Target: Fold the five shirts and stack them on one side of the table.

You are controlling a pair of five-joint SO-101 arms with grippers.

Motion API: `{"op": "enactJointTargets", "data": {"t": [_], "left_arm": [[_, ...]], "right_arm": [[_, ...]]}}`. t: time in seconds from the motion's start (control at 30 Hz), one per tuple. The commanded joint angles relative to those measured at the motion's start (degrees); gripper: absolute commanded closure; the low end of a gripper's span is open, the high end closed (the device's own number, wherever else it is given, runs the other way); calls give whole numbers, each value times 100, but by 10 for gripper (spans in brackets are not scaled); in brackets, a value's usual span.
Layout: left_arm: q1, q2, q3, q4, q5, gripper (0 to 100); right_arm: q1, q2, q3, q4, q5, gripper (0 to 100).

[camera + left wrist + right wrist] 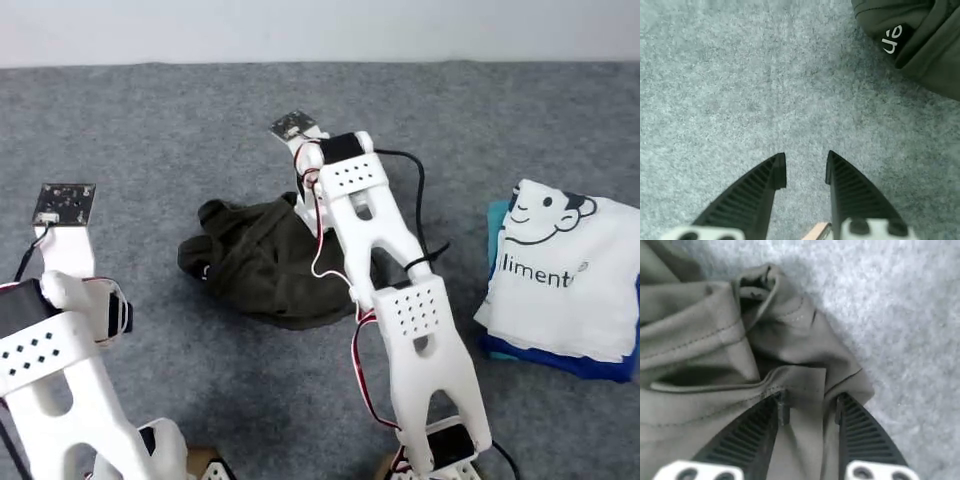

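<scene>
Left gripper hangs low over bare carpet, black ribbed fingers a little apart, nothing between them. Its arm (the left arm) sits at the near left corner in the high view.

Right gripper is down on the olive shirt, fingers apart, tips at a stitched hem fold. Cloth lies under and between them, not pinched as far as I can see. The right arm reaches from the near edge out over the middle of the table.

The olive shirt is mid-table, unfolded, bunched in a dark crumpled heap with deep creases and rolled seams. A small black tag with white print shows at its edge nearest the left gripper.

At the right edge is a folded stack: a white shirt with a printed cartoon figure and lettering on top, a blue shirt in the middle, and a teal layer peeking out at the far corner. It is well apart from the olive heap.

The surface is a grey felt-like carpet, evenly lit. A pale wall runs along the far edge.

Count: one loose shirt, three layers visible in the stack (more can't be told), two arms, two grippers.
</scene>
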Motion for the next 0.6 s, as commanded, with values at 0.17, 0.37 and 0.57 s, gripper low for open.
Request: {"op": "enactJointTargets", "data": {"t": [0.17, 0.37, 0.57], "left_arm": [[18, -141, -22, 35, -18, 867], [18, -141, -22, 44, -18, 867], [18, -141, -22, 53, -18, 867]], "right_arm": [[-48, 295, -1222, 716, 9, 920], [48, 268, -1662, 971, 343, 941], [92, -57, -1398, 971, 352, 921]]}}
